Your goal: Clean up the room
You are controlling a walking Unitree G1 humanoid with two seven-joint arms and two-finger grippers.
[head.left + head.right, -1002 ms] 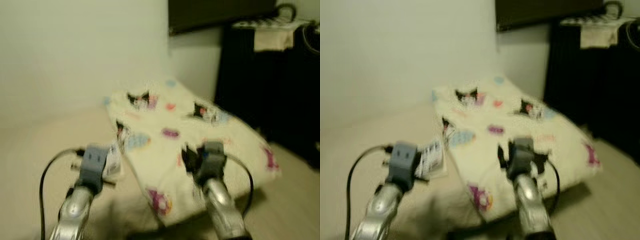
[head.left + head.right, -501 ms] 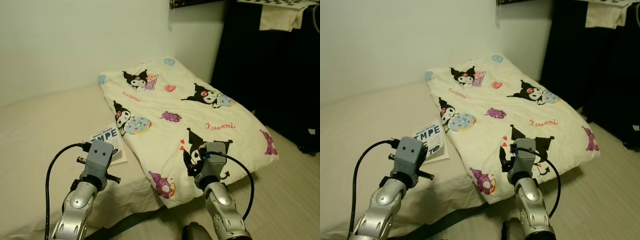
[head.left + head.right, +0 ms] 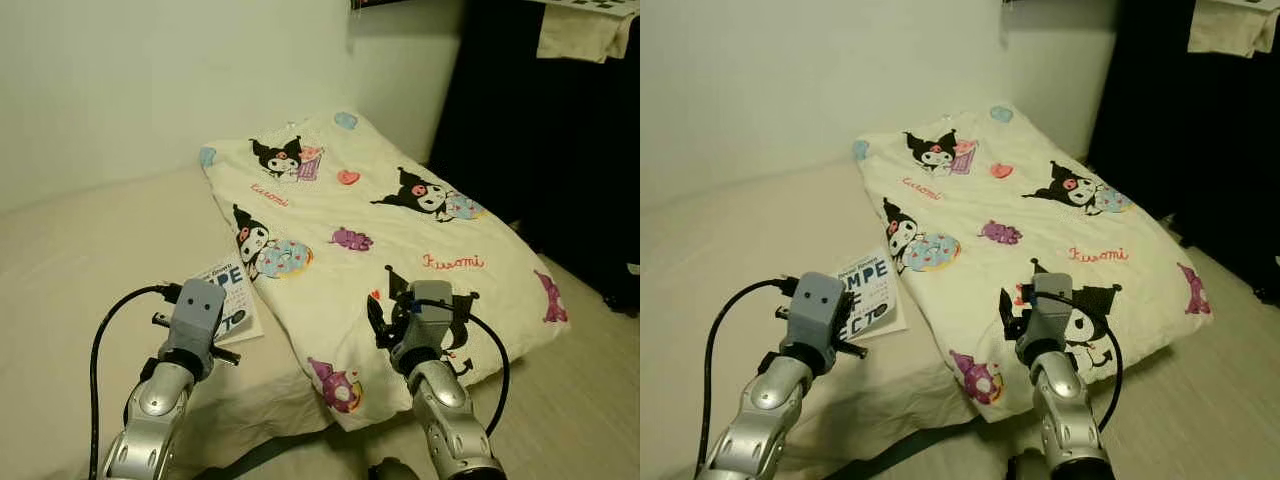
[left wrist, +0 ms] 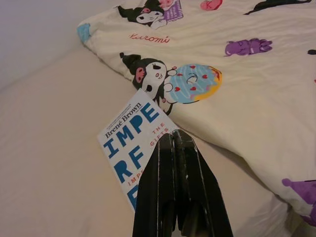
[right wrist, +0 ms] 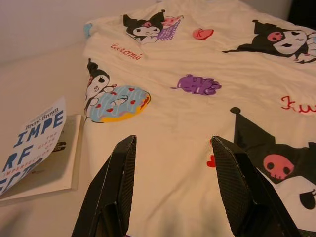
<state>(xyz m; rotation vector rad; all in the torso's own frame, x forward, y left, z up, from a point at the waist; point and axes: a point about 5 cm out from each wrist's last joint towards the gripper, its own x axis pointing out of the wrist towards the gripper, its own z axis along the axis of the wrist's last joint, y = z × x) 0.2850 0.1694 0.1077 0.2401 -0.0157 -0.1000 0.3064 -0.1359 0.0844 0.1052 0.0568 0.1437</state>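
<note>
A cream blanket [image 3: 400, 230] printed with black cartoon characters lies spread over the right half of the bed [image 3: 90, 260]. A white book [image 3: 232, 296] with blue lettering lies on the sheet at the blanket's left edge. My left gripper [image 4: 174, 143] is shut and empty, its tips just above the book [image 4: 131, 143]. My right gripper [image 5: 173, 148] is open above the blanket [image 5: 197, 59], near its front part. Both silver arms reach forward from below, the left [image 3: 185, 340] and the right [image 3: 425, 330].
A pale wall [image 3: 150, 80] runs behind the bed. Dark furniture [image 3: 560, 150] stands at the right with a cloth [image 3: 590, 30] hanging over its top. Light floor [image 3: 590, 400] shows at the lower right beside the bed.
The camera has settled from blur and shifted slightly, so the scene sits a bit to the right. Both arms keep their pose relative to me.
</note>
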